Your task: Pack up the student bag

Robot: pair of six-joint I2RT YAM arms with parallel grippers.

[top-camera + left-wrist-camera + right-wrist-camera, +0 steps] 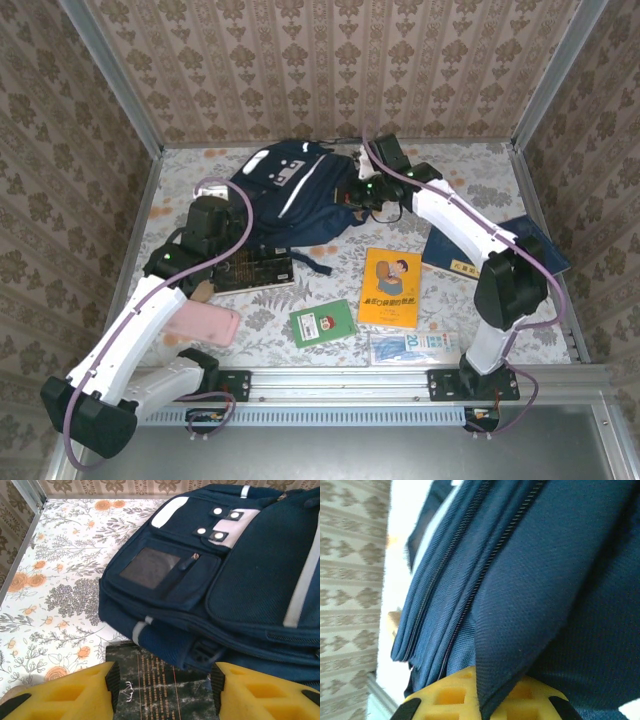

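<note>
Gently: pull the bag into place by its fold

The left fingers stand apart over a dark book; whether the pads touch it I cannot tell. The right fingers are clamped on a fold of the bag beside its zip. The bag lies flat at the far middle of the counter, pocket side up.

The step, as I judge it, is pulling the bag into place. The right should hold its fold steady and draw the bag straight — a skewed pull may catch the zip or twist the whole bag.

Hard to read: the book's far end vanishes at the bag's lower edge — inside or merely beneath, I cannot say. Fabric hides how wide the mouth gapes, and the right wrist view is too close and blurred to help.
</note>
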